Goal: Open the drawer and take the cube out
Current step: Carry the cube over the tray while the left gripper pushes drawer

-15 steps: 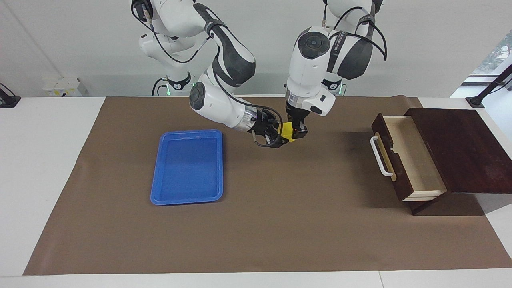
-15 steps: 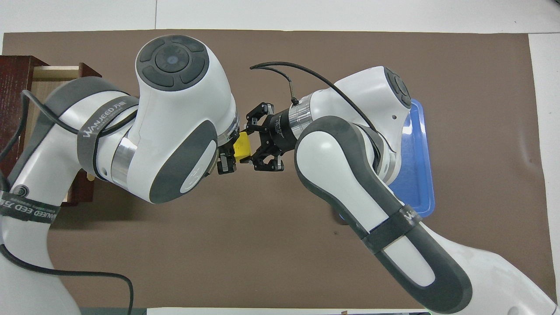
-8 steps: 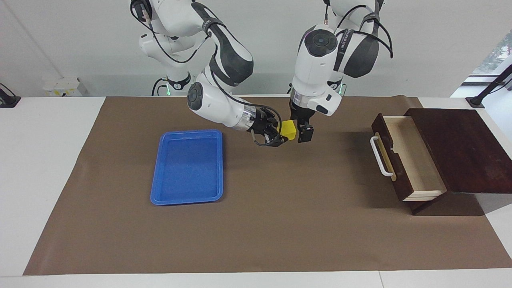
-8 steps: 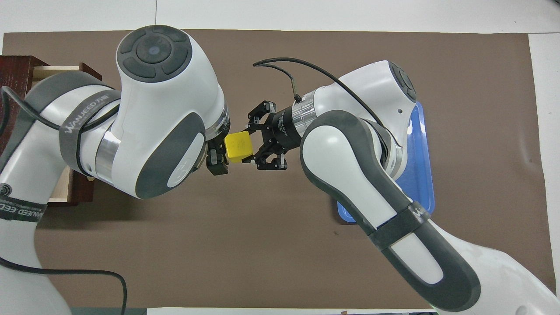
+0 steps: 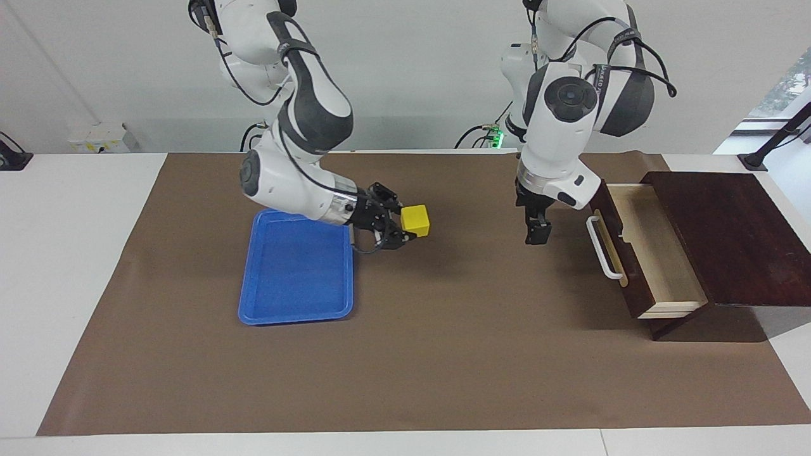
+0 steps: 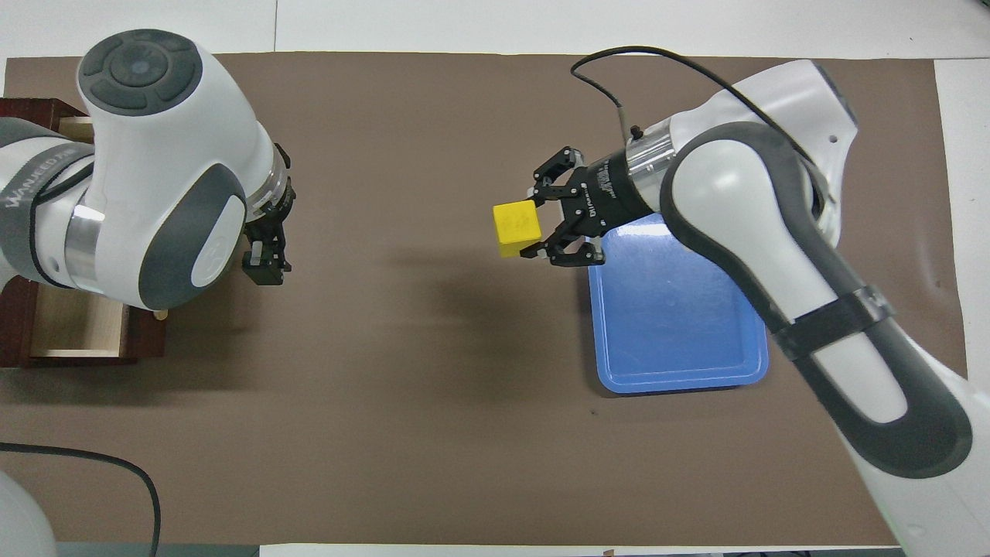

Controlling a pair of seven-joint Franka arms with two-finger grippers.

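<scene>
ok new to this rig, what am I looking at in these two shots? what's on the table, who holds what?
Two robot arms with two-finger grippers work at one table covered by a brown mat. One picture is taken from across the table, facing the robots; the other from high above their own end, looking down, so the sides swap between them.

The right gripper is up over the mat beside the blue tray, shut on the yellow cube. The left gripper holds nothing, its fingers open, and hangs over the mat in front of the drawer. The drawer is pulled out of the dark wooden box at the left arm's end, and nothing shows inside it. The tray lies flat at the right arm's end, nothing in it.
</scene>
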